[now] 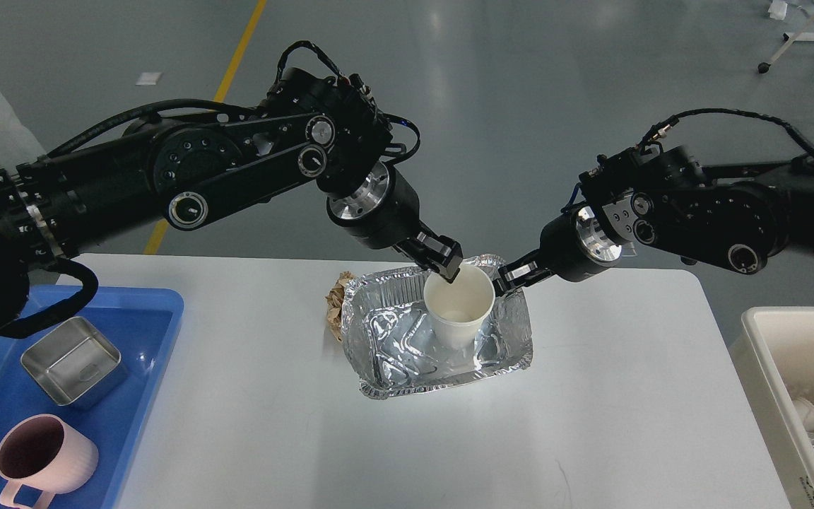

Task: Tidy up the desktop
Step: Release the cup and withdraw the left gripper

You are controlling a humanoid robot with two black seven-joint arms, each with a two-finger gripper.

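Desktop (626,424) surface: smooth, matte, light grey-white, rectangular with rounded far corners, spanning most of the lower head view from the blue tray on its left to the cream-white bin on its right. Faint scuff marks show on the near right area. A crinkled foil tray (386,346) sits near the centre toward the far edge, its rim bent and uneven. A white paper cup (458,311) stands upright inside the foil tray at its far side, mouth open upward. A wad of crumpled brown paper (337,305) lies on the tabletop just beside the foil tray's far left corner, touching it. The left gripper (442,261) is pinching the paper cup — one finger is over the far left rim, reaching into the mouth. The right gripper (513,273) is at the far right corner of the foil tray, just beside the cup; its fingers are small and dark, and they are closed. The blue tray (160,311) holds a square steel container (73,362) and, nearer, a pink ribbed mug (43,459) with its handle toward the viewer. The bin (767,367) contains clear plastic items, partly cut off by the frame edge.
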